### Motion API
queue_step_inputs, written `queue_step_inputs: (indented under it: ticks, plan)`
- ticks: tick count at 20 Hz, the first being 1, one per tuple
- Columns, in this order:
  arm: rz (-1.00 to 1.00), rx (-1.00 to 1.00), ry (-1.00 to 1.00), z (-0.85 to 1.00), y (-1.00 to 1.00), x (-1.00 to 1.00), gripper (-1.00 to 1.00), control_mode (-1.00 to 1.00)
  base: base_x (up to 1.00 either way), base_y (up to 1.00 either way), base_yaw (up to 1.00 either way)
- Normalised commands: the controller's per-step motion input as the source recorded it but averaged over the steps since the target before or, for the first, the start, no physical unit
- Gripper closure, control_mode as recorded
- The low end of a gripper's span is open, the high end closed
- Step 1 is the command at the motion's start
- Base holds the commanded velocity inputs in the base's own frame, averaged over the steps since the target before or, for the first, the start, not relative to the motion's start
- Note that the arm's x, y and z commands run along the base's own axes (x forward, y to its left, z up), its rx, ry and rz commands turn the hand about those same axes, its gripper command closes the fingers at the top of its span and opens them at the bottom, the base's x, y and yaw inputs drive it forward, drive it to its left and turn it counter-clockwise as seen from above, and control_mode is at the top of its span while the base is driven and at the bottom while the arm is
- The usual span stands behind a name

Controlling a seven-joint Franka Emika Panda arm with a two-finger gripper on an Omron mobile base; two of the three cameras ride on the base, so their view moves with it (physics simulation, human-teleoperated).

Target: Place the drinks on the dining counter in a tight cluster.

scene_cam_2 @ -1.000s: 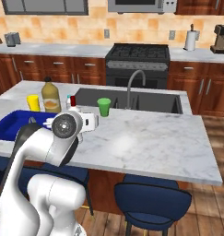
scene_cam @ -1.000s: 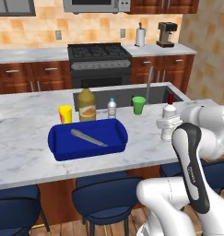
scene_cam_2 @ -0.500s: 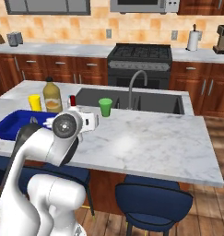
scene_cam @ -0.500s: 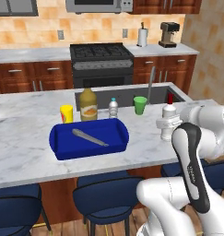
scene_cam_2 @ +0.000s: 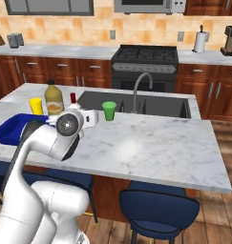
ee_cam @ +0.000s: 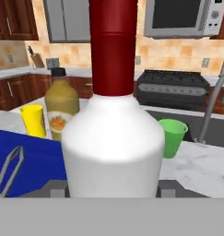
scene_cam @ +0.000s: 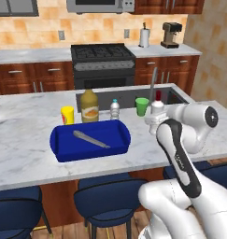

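While the juice jug (scene_cam: 89, 106) and water bottle (scene_cam: 115, 108) stand behind the blue tray (scene_cam: 90, 140), the red-capped white bottle (scene_cam: 157, 108) is held upright right of it; the gripper (scene_cam: 154, 122) is clamped around it.

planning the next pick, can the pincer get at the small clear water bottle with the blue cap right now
Probably not yet. The pincer seems occupied by the slim white red-capped bottle. The small clear blue-capped water bottle stands free behind the blue tray, between the amber juice jug and green cup.
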Motion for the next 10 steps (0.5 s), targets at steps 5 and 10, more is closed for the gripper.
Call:
queue_step_inputs:
  ticks: [5,10]
  plan:
    - [0.00,-0.01,0.21,-0.10,0.17,0.70,1.00,-1.00,0.00,0.00,0.00]
    - [0.00,0.00,0.07,-0.20,0.13,0.60,1.00,-1.00,0.00,0.00,0.00]
